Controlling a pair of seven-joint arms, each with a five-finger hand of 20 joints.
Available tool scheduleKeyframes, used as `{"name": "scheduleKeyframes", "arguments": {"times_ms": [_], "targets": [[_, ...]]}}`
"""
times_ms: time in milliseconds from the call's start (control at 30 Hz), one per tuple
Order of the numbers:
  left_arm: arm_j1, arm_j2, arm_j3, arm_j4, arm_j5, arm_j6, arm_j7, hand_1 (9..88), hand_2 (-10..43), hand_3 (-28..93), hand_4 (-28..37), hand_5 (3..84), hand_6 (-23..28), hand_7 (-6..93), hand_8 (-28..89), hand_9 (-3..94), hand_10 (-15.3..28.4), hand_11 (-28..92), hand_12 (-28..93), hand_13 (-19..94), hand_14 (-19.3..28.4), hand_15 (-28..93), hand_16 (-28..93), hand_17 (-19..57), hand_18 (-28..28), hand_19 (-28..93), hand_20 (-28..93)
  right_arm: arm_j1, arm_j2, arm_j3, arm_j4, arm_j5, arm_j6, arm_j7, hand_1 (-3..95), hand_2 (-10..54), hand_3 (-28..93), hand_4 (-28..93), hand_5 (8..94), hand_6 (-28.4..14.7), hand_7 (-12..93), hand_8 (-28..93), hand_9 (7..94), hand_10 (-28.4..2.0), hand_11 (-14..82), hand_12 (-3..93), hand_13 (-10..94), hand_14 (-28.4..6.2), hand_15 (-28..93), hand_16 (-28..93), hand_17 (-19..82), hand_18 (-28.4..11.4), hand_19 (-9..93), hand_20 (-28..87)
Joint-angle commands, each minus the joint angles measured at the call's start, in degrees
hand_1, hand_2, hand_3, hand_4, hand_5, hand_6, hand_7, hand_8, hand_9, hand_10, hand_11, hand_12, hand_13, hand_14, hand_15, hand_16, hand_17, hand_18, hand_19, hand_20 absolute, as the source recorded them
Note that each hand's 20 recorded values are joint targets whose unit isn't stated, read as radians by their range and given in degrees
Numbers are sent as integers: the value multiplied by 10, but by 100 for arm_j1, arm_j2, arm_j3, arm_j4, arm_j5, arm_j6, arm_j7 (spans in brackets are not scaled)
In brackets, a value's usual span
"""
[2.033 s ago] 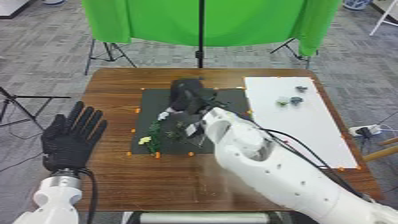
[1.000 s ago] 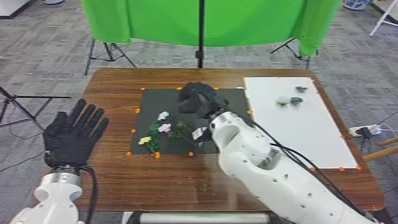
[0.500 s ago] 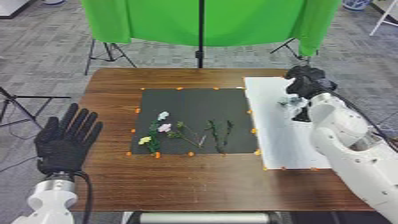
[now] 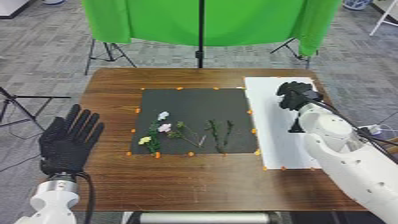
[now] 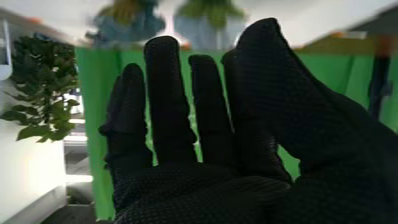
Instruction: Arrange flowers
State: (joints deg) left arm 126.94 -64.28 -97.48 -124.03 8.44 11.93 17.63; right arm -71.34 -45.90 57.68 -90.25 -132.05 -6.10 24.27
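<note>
Right hand [image 4: 296, 95]: over the far part of the white board [image 4: 275, 137], on the right side of the worktop [image 4: 182, 187]. Right wrist view: fingers straight and near one another, thumb extended close alongside; opening narrow. Two blue-grey flower heads, blurred, lie beyond the fingertips, one [image 5: 129, 25] near the other [image 5: 211, 25]; greenish-yellow parts visible on both. Contact between hand and flower heads: cannot tell.

Left hand [image 4: 67, 152]: wide, fingers straight and slightly fanned, thumb apart from them; located at the left edge of the worktop.

Dark mat [image 4: 191, 100], left of the board, carries the other flowers. Along its left side: white flower [image 4: 163, 115] farthest, pink flower [image 4: 164, 128] nearer, yellow flower [image 4: 145, 140] nearest, with green foliage [image 4: 154, 145] beside the yellow one. Right of these, a thin stem [image 4: 188, 136] lies slanted. Farther right, two green stems lie roughly side by side, apart: left one [image 4: 214, 134], right one [image 4: 228, 132].

Orange markers [image 4: 158, 155] sit around the mat. Green cloth [image 4: 160, 20] hangs behind the worktop.
</note>
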Motion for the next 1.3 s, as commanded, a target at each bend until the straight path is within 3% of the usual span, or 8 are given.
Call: {"name": "scheduleKeyframes", "arguments": {"times_ms": [33, 100, 233, 467, 700, 1033, 1100, 1300], "targets": [[21, -46, 10, 64, -83, 60, -91, 299, 72, 790, -241, 402, 84, 83, -73, 307, 131, 139, 112, 252, 126, 244, -26, -38, 121, 217, 145, 159, -63, -547, 593, -360, 1389, 211, 626, -95, 661, -283, 645, 15, 195, -120, 657, -102, 145, 167, 566, -83, 462, 363, 251, -192, 764, 414], [44, -53, 6, 60, -67, 52, -85, 290, 85, 793, -248, 402, 84, 82, -74, 307, 132, 138, 110, 253, 128, 245, -26, -38, 121, 218, 145, 135, -48, -540, 603, -409, 1545, 128, 656, -95, 644, -283, 716, 14, 244, -30, 779, -89, 82, 312, 635, -74, 423, 404, 279, -183, 753, 409], [39, -13, 28, 59, -105, 40, -32, 281, 97, 796, -256, 403, 85, 81, -74, 308, 133, 138, 109, 253, 129, 246, -27, -39, 122, 221, 145, 81, 37, -512, 274, -287, 1689, 79, 671, -95, 656, -283, 749, 17, 295, 2, 833, -87, 95, 391, 670, -72, 414, 430, 303, -177, 742, 409], [88, -13, -29, -2, -71, 42, -42, 277, 101, 800, -260, 403, 83, 81, -73, 309, 133, 137, 109, 253, 129, 247, -28, -40, 122, 222, 144, 519, -220, -1002, -625, 9, 1602, -370, 671, -95, 662, -283, 744, 15, 293, -1, 834, -89, 98, 403, 674, -73, 409, 440, 306, -179, 740, 412], [-11, -6, 64, 37, -58, 4, -82, 275, 102, 803, -263, 403, 84, 80, -73, 309, 134, 138, 109, 253, 130, 247, -28, -40, 121, 222, 143, 897, -942, -1634, -1035, 630, 697, -762, 662, -95, 669, -283, 736, 11, 283, -6, 827, -91, 97, 404, 664, -77, 411, 437, 296, -183, 737, 415], [-99, 4, 125, 86, -55, 37, -133, 275, 103, 802, -265, 404, 84, 80, -73, 309, 133, 138, 109, 253, 130, 245, -28, -40, 122, 223, 143, 982, -1236, -2246, -927, 370, 295, -848, 660, -95, 670, -283, 732, 8, 269, -7, 818, -96, 88, 393, 654, -78, 412, 430, 292, -185, 732, 415], [37, 3, 91, 2, -60, 13, -92, 274, 104, 802, -265, 404, 84, 79, -73, 310, 133, 139, 109, 253, 129, 245, -28, -40, 122, 223, 143, 952, -1218, -2298, -877, 343, 414, -817, 660, -95, 670, -283, 731, 7, 267, -8, 817, -95, 88, 391, 654, -77, 411, 428, 291, -184, 731, 414], [-5, -19, 90, 50, -70, 10, -100, 274, 104, 802, -265, 404, 84, 78, -73, 313, 133, 140, 109, 254, 130, 246, -28, -40, 121, 222, 143, 920, -1215, -2332, -698, 211, 747, -730, 663, -95, 670, -283, 714, 7, 248, -18, 808, -94, 82, 384, 647, -75, 412, 427, 294, -182, 729, 412]]}}
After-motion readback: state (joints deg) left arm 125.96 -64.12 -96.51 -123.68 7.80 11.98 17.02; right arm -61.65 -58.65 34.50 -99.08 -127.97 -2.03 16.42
